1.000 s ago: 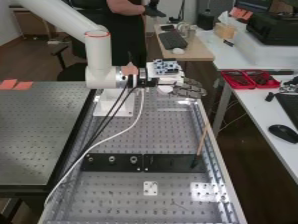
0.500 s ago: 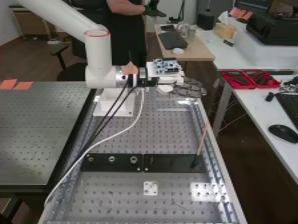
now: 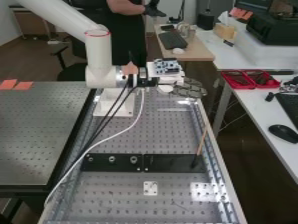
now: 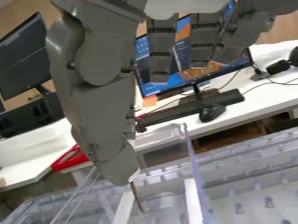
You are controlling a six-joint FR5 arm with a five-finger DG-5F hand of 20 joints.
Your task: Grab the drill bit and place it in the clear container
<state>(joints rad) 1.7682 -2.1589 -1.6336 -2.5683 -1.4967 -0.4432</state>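
Pinching the drill bit [image 4: 137, 198] by its upper end, the robot hand [image 3: 189, 88] has its thumb down beside it. Below the robot hand stand the walls of the clear container [image 4: 191, 156]; whether the bit's tip is inside cannot be told. Well apart from the robot hand, a thin stick [image 3: 201, 140] slants over the worktop [image 3: 120, 191].
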